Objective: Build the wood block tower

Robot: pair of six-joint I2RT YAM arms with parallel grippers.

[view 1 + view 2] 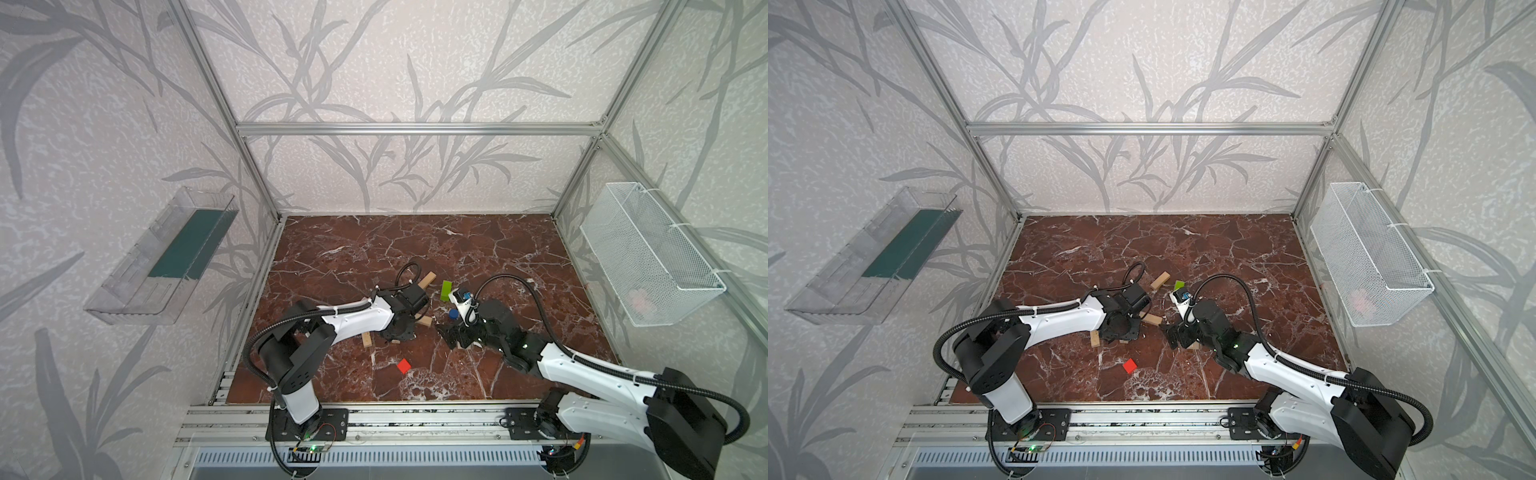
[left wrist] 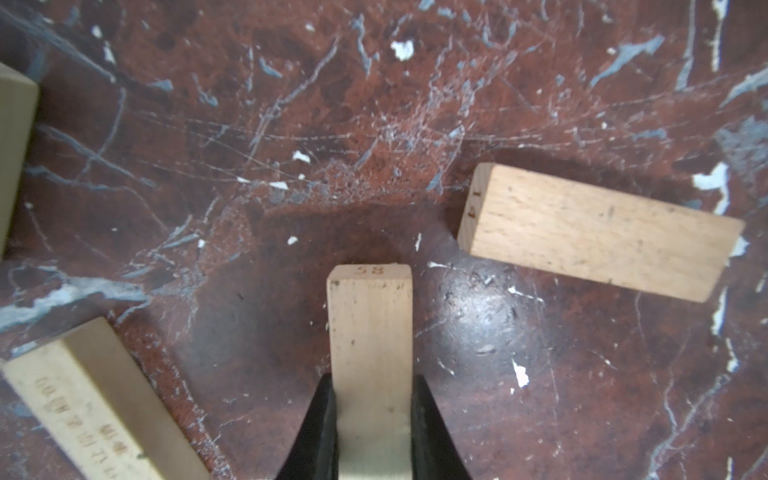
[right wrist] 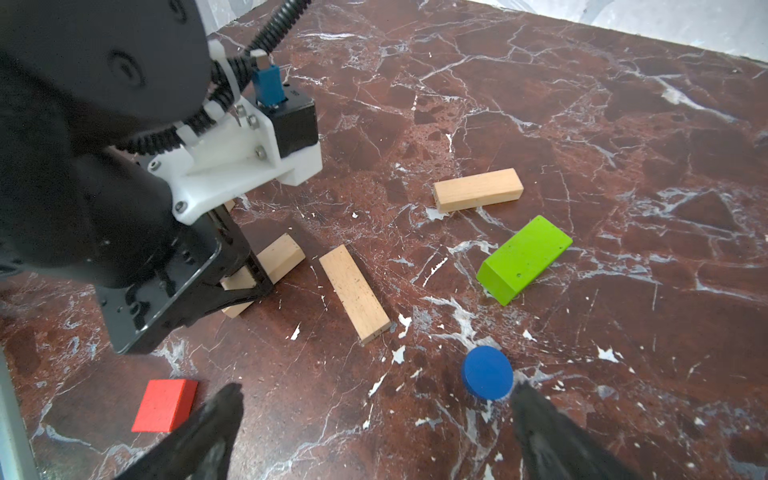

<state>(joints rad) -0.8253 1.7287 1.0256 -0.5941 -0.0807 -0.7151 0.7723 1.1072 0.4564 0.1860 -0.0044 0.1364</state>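
Left gripper (image 2: 371, 386) angled down, pinching pale plank (image 2: 370, 316), right gripper (image 3: 379, 392) low, spread wide, empty

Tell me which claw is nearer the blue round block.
Right. The right claw hangs open beside the blue round block; the left claw, shut on a plank, sits farther off.

Mostly hidden under left gripper (image 1: 397, 337), centre of a top view: gripped pale plank (image 1: 396, 341). Blurred beyond naming, right edge: pink shape (image 1: 640, 300) in wire basket (image 1: 623, 249).
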